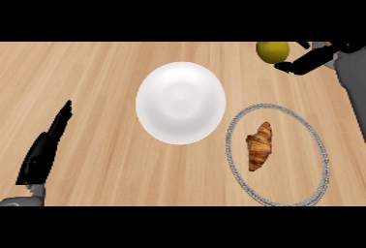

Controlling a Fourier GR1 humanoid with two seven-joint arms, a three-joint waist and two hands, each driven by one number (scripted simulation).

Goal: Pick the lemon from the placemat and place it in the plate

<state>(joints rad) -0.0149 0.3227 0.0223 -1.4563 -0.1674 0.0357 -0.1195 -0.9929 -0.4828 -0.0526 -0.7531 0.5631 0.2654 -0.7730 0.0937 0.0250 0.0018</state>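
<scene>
A yellow lemon [272, 52] shows at the top right edge, with my right hand [309, 61] curled round its right side, the thumb under it and the fingers above. The lemon is off the placemat and to the upper right of the white plate [181, 102], which lies at the counter's middle with nothing in it. The round placemat [230, 140], with a grey beaded rim, lies at the lower right. My left hand [44, 150] rests open at the left edge with straight fingers pointing up.
A brown croissant [260, 145] lies on the placemat, left of its middle. My grey right forearm [352, 72] comes down the right edge. Bare wooden counter runs between the plate and my left hand.
</scene>
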